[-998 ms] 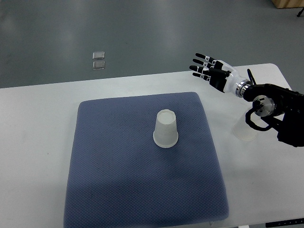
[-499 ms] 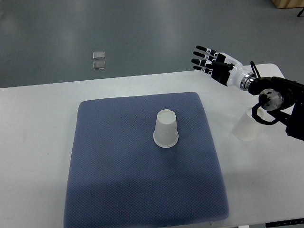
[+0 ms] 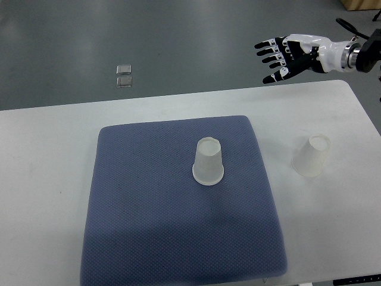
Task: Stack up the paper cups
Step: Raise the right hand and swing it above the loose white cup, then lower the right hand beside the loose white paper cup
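A white paper cup (image 3: 208,161) stands upside down near the middle of the blue mat (image 3: 149,220). A second white paper cup (image 3: 311,155) stands upside down on the white table, right of the mat. My right hand (image 3: 281,55) hangs high over the table's far edge at the upper right. Its fingers are spread and hold nothing. It is well above and behind both cups. The left arm is out of view.
The white table (image 3: 47,155) ends at a far edge, with grey floor beyond. Two small clear squares (image 3: 124,75) lie on the floor at the upper left. A wooden corner (image 3: 357,5) shows at the top right.
My right arm has risen and pulled back to the upper right, uncovering the cup right of the mat. Both cups stay in place.
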Motion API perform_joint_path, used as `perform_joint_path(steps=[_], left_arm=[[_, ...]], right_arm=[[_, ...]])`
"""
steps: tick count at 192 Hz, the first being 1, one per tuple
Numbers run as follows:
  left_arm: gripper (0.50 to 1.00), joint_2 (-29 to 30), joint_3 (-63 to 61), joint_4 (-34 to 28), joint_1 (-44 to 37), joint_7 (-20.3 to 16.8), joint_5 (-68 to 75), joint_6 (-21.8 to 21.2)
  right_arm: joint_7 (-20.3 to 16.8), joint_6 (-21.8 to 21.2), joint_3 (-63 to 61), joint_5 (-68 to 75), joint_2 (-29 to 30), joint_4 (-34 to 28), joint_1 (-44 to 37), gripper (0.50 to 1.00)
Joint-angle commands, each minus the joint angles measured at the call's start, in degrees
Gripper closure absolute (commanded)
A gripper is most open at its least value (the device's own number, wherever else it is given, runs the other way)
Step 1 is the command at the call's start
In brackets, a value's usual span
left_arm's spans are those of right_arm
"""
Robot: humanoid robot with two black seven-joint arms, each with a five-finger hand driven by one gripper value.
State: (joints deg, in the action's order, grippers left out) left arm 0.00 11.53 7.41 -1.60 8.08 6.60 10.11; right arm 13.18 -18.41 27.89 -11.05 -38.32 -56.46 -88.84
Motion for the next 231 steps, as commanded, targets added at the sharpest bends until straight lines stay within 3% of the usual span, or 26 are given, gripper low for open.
perform_joint_path(steps=[1,73,121,145,181,231], left_arm=[[0.5,0.0,0.0,0.1,0.2,0.1,0.0,0.0],[0.5,0.0,-0.2,0.6,0.3,0.2,0.1,0.1],[0.5,0.0,-0.2,0.6,0.3,0.2,0.1,0.1],[0.5,0.0,-0.2,0.6,0.3,0.2,0.0,0.1],[0.5,0.0,-0.2,0.6,0.3,0.2,0.0,0.1],[0.5,0.0,-0.1,0.6,0.3,0.2,0.0,0.1]], right_arm=[[0.0,-1.4,7.7,-5.9,-1.6,-3.1,-7.2,0.572],[0.0,-4.4,34.2,-21.9,-2.1,-19.0,-35.2,0.572],[0.3,-12.6,41.5,-28.4,-2.7,-24.4,-49.1,0.572],[0.2,-11.8,41.5,-28.3,-2.7,-24.4,-48.7,0.572],[-0.4,-1.4,41.5,-27.8,-2.0,-24.3,-41.0,0.572],[-2.6,4.8,40.1,-26.4,-0.1,-23.5,-30.6,0.574]])
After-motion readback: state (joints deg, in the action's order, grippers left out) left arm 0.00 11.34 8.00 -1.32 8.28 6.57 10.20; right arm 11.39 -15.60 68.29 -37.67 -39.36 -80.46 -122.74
